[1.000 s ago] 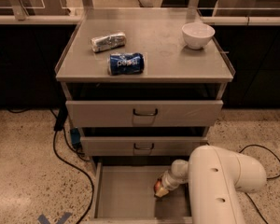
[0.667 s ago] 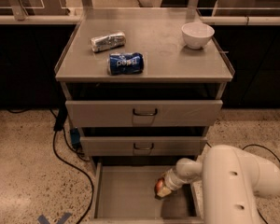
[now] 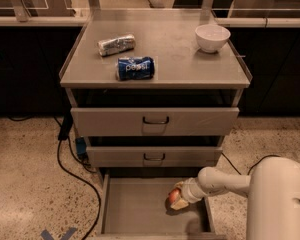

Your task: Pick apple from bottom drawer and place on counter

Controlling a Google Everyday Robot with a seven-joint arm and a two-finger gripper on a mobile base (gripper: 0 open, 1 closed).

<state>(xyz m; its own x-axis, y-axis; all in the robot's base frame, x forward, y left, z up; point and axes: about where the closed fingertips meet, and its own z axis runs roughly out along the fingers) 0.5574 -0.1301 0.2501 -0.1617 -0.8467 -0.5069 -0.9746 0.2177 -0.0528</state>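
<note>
The end effector (image 3: pixel 181 199) sits low inside the open bottom drawer (image 3: pixel 132 209), toward its right side. The apple (image 3: pixel 174 196) is right at its tip, but whether it is clamped on the fruit cannot be told. Well above it, the bench (image 3: pixel 175 59) carries a Pepsi can (image 3: pixel 135 68), a foil-wrapped packet (image 3: pixel 116 44) and a white bowl (image 3: pixel 212 37).
</note>
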